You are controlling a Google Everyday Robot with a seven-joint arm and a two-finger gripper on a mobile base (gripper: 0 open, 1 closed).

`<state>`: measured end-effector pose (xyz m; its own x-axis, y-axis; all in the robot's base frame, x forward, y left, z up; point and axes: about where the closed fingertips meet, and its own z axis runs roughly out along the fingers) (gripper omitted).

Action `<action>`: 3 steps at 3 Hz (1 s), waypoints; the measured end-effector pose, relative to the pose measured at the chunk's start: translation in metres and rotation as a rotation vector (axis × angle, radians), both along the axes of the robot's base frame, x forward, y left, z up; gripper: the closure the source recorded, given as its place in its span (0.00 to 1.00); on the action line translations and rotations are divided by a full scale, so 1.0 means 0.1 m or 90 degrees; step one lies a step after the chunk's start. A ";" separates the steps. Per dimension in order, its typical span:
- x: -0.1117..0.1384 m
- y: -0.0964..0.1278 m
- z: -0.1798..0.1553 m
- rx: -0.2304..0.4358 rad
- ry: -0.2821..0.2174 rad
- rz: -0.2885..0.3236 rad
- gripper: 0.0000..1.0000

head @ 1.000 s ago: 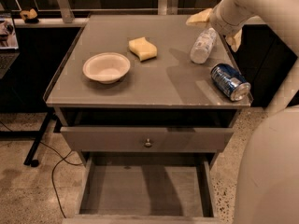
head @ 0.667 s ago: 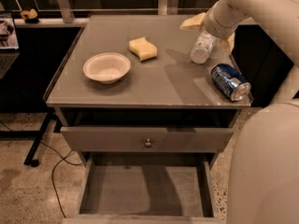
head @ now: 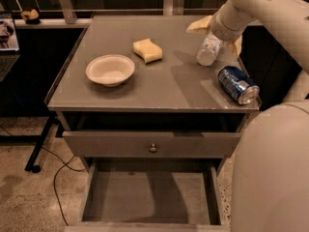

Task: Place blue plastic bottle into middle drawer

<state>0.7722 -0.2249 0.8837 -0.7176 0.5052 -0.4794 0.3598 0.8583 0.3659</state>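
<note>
In the upper right of the frame the gripper (head: 214, 36) was open around the blue plastic bottle (head: 207, 51), 1 yellowish finger (head: 199, 24) on each side of its upper part. The bottle rested tilted on the far right of the cabinet top (head: 164, 88), its base pointing down and toward the camera. Just below it, near the right edge, lay 1 blue can (head: 237, 84) on its side. A white bowl (head: 110, 70) sat at left of centre, with a yellow sponge (head: 147, 50) beyond it. At the bottom of the frame the middle drawer (head: 145, 197) stood pulled out beneath a drawer front with a round knob (head: 153, 148).
</note>
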 end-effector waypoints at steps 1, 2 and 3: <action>0.06 0.00 -0.11 0.006 0.012 -0.017 0.00; 0.13 0.00 -0.20 0.015 0.016 -0.030 0.00; 0.20 -0.01 -0.27 0.022 0.015 -0.045 0.00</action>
